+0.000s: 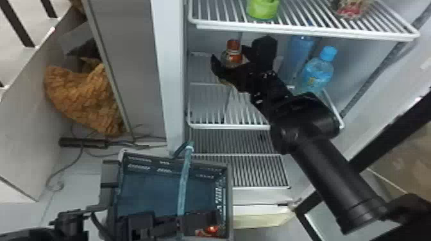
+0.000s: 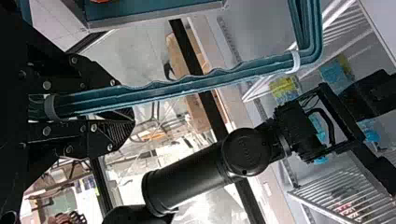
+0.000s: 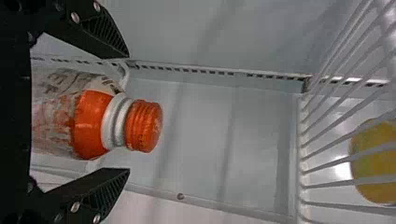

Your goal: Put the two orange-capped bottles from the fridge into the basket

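- Right tool (image 1: 228,54) spreads wide around an orange-capped bottle (image 1: 232,58) upright in the fridge (image 1: 170,80), touching neither side.
- Left tool (image 1: 199,221) grips the handle (image 1: 184,182) of the basket (image 1: 229,195).
- Something orange (image 1: 211,229) lies inside.

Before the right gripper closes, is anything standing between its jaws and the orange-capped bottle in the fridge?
Nothing visible stands between the right gripper and the orange-capped bottle; the open jaws are on both sides of it.
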Robot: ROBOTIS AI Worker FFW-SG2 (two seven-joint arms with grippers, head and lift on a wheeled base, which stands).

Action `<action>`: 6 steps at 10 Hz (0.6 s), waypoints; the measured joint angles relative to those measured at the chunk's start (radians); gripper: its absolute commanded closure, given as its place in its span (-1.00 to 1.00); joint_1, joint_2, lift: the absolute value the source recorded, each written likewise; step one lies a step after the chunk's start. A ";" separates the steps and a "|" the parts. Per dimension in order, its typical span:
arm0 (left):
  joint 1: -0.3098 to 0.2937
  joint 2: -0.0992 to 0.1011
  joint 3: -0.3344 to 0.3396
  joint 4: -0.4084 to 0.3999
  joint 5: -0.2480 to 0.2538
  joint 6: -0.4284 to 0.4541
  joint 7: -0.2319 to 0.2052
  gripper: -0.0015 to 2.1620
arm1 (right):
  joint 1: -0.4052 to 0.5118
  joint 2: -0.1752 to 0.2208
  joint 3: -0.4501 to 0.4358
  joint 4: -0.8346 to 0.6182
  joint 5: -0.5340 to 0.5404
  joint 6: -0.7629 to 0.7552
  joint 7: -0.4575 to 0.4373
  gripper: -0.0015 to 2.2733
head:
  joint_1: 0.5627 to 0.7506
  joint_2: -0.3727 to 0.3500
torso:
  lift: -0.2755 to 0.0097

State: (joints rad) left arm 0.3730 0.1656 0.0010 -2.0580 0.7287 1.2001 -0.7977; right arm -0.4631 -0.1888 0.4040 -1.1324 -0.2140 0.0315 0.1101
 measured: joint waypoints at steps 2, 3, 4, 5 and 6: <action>0.000 0.000 0.001 0.000 -0.002 0.000 0.000 0.08 | -0.005 -0.001 0.003 0.009 -0.020 0.020 0.000 -0.23 | 0.41 -0.30 | -0.72; 0.000 0.000 0.003 0.000 -0.003 0.000 0.000 0.08 | -0.003 -0.002 0.003 0.008 -0.026 0.024 0.000 -0.22 | 0.41 -0.30 | -0.72; 0.002 0.001 0.003 0.000 -0.003 0.000 -0.001 0.08 | 0.009 -0.003 -0.001 -0.006 -0.030 0.022 0.000 -0.22 | 0.41 -0.30 | -0.72; 0.003 0.003 0.001 0.000 -0.003 0.000 -0.001 0.08 | 0.027 -0.004 -0.005 -0.028 -0.031 0.008 0.000 -0.22 | 0.41 -0.30 | -0.72; 0.004 0.007 -0.003 0.000 -0.001 0.000 -0.001 0.08 | 0.051 -0.007 -0.010 -0.061 -0.023 -0.007 0.001 -0.22 | 0.41 -0.29 | -0.72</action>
State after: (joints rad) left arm 0.3769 0.1722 -0.0017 -2.0578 0.7272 1.2001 -0.7992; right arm -0.4117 -0.1959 0.3939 -1.1932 -0.2368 0.0244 0.1113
